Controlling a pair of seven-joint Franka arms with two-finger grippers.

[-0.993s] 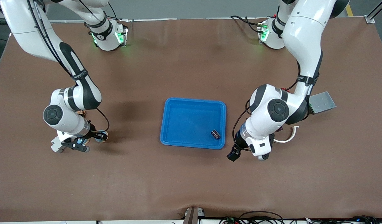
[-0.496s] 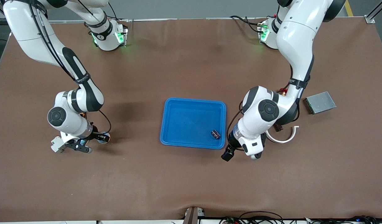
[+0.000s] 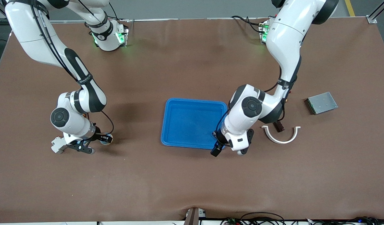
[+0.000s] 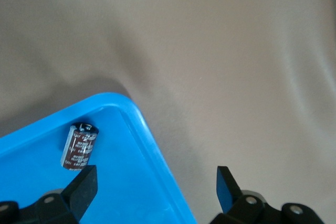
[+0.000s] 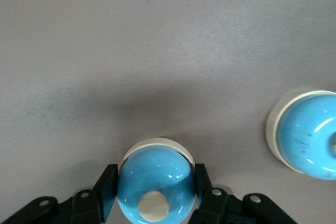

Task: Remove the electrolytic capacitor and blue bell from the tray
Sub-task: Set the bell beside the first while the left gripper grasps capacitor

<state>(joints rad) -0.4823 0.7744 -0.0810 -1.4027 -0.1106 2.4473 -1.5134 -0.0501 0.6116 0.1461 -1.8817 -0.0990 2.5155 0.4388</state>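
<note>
Left gripper (image 4: 152, 190) is hanging w/ fingers wide apart, nothing between them, straddling the tray (image 3: 179, 123) rim at the corner nearest the front camera toward the left arm's end. In the front view the wrist is covering that corner, so the fingers are hard to make out there. The capacitor (image 4: 79, 146) is lying on its side in that same tray corner, just inside the rim — only the left wrist view is showing it.

Right gripper (image 5: 154, 192) is clamping a blue bell (image 5: 155, 182) w/ a cream button, fingers pressing its two sides, low over the table toward the right arm's end. In the front view the arm is hiding most of that bell. A 2nd bell (image 5: 310, 137) is sitting on the table near it, cut off by the frame edge.

Toward the left arm's end: a white arc (image 3: 281, 136) and a grey box (image 3: 322, 102).
</note>
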